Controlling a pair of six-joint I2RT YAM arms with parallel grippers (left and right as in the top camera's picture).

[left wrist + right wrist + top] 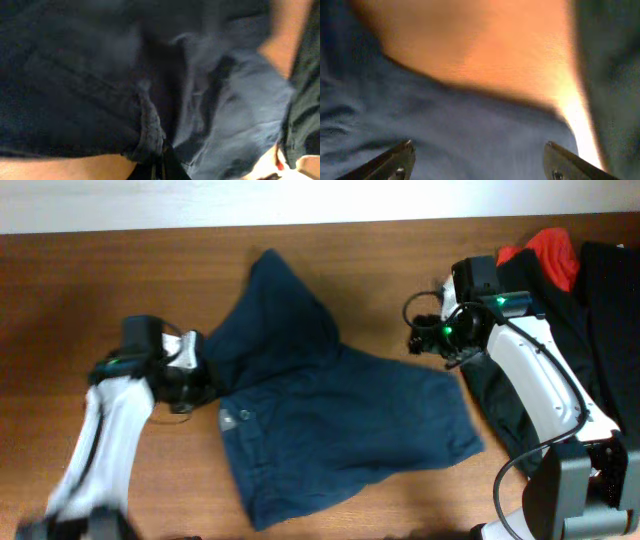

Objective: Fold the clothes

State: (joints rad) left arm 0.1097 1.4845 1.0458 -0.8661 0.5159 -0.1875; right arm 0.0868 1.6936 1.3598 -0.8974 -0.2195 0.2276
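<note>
Navy shorts [340, 420] lie spread mid-table [90, 290]; left gripper [161, 165] looks clamped on their left edge; right gripper [479, 155] hovers, jaws apart, over their right side; first fold seems to be starting; right must pinch cloth next.

A reddish-brown wooden table [80, 300] is filling the frame; a pale wall strip [200, 200] is running along the top edge.

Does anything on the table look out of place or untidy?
The navy-blue soft fabric shorts lie askew and wrinkled: one leg points toward the far side, the other spreads right. The left end effector pinches their waistband side. A loose heap of black and red garments sits unfolded at the right.
</note>
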